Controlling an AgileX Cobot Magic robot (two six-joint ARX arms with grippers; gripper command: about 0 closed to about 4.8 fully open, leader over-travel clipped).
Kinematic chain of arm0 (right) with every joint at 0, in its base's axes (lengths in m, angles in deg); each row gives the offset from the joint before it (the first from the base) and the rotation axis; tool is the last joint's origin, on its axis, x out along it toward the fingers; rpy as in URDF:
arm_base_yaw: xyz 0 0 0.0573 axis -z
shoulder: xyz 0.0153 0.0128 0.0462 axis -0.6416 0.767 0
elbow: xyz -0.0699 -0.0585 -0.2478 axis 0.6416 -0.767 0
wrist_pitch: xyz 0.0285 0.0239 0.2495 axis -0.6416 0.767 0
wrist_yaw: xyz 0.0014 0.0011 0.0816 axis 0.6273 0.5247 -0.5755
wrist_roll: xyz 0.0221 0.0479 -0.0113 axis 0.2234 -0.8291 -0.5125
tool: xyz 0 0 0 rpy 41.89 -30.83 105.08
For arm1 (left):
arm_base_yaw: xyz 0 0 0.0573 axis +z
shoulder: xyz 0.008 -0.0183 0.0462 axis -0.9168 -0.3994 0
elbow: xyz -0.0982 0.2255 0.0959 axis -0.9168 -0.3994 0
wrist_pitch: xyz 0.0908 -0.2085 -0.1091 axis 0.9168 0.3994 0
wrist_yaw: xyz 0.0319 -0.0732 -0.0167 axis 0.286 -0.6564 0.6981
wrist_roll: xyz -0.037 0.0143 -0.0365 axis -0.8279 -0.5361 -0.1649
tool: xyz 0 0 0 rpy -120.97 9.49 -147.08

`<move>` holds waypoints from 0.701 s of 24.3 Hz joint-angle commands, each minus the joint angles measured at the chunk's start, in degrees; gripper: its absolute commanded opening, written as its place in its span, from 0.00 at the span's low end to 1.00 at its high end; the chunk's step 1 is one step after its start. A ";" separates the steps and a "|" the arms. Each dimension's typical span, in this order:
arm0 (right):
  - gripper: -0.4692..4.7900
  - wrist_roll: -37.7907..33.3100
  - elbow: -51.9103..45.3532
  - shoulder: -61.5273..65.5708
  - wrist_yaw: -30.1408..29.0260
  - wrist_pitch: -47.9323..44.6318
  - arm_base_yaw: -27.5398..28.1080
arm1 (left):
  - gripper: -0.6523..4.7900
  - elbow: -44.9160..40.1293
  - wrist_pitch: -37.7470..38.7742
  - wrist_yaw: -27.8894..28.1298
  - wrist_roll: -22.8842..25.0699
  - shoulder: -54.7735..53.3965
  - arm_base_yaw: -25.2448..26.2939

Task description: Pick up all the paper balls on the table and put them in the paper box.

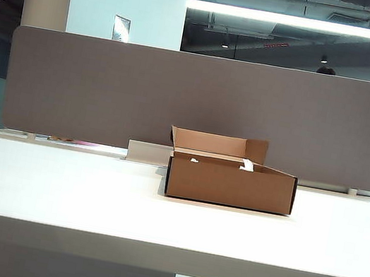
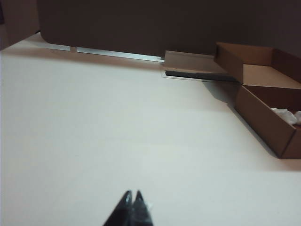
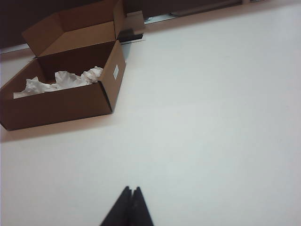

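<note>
Shut tools [image 2: 132, 194] [image 3: 131, 189]; paper balls [image 3: 63, 81] inside paper box [image 3: 61, 106].

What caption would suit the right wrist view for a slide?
Right gripper shut above the bare table; white paper balls lie inside the open paper box.

No legible text. A small white label [image 3: 115, 71] on the paper box's [image 3: 56, 106] side wall and a wall notice [image 1: 121, 28] are unreadable.
</note>
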 commanded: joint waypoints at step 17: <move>0.07 0.02 -0.28 -0.07 -0.28 -0.59 -0.02 | 0.11 0.17 -0.61 4.76 0.00 -0.02 -0.04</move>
